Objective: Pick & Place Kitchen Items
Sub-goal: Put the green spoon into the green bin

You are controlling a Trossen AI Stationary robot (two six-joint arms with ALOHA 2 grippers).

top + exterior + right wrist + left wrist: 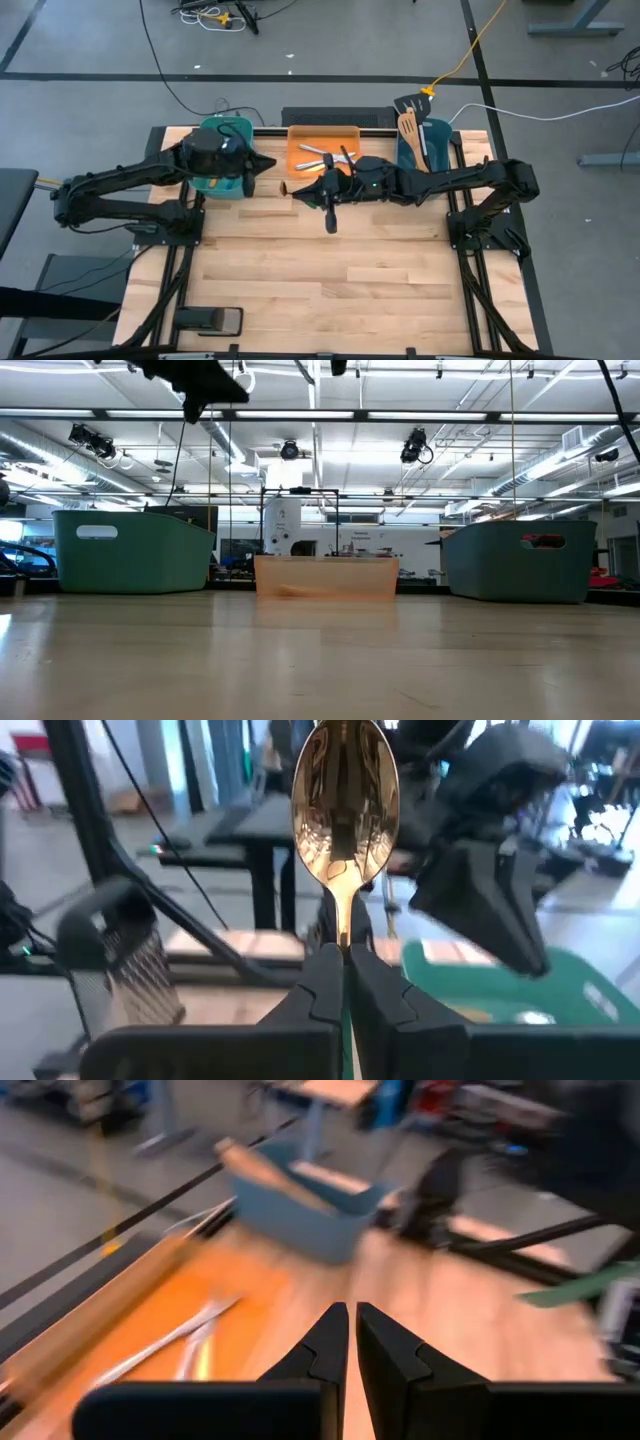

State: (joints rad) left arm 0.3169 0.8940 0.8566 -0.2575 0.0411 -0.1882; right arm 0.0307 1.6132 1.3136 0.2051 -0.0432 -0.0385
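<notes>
My right gripper [303, 190] hangs over the table just near of the orange tray [300, 135], shut on a gold spoon [345, 800] whose bowl [285, 187] sticks out toward the table's left. My left gripper [262, 168] is raised above the left teal tub [222, 183], pointing toward the tray, its fingers [330, 1342] together with nothing between them. Silver cutlery [318, 155] lies in the tray. Pale wooden spatulas [408, 128] and a black turner [405, 105] stand in the right teal tub [437, 135], leaning on its rim. My right gripper pinches the gold spoon's handle just behind the bowl [345, 932] between its two fingers. The fingers run level from the table's right and lie along the handle. The bowl stands out past the fingertips, and the spoon is lifted clear of the table. The rest of the handle runs back between the fingers.
The two teal tubs [130, 550] [520, 560] and the tray [325, 575] line the table's far edge. Bare wooden tabletop [330, 280] stretches from them to the near edge. A dark flat object [210, 320] lies at the near left.
</notes>
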